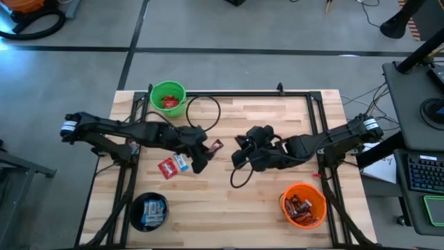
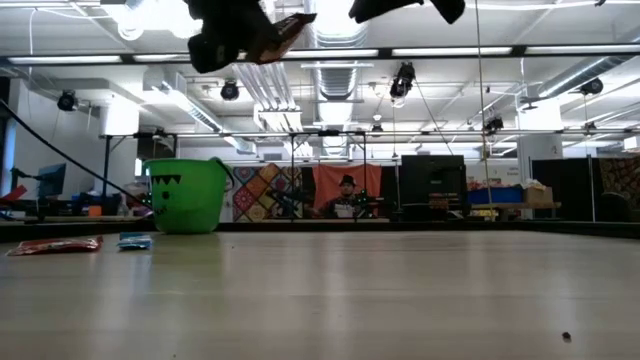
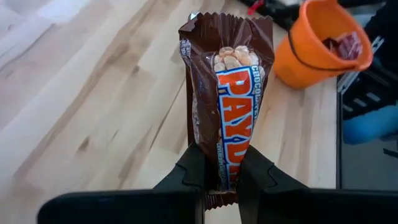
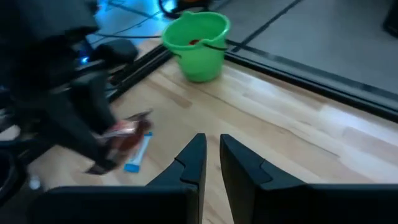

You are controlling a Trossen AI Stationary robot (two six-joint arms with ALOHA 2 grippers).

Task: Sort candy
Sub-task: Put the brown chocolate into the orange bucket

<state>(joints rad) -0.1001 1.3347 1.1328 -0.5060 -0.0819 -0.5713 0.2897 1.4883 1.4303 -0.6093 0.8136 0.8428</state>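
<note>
Wood tabletop, mid-span. Left gripper (image 3: pixel 219 180) is clamped on a dark brown bar (image 3: pixel 229 93), long axis running out past the fingers toward the orange bucket (image 1: pixel 304 204). Bucket sits diagonally across open board, nothing between. Right gripper (image 4: pixel 212 163) is nearly shut, empty, nearer that bucket.

Light source: bright ceiling strip lamps (image 2: pixel 440 52), glaring in low view.
Shadows: soft, faint on pale wooden tabletop (image 1: pixel 263 201).
Blur: right wrist view soft throughout.
</note>
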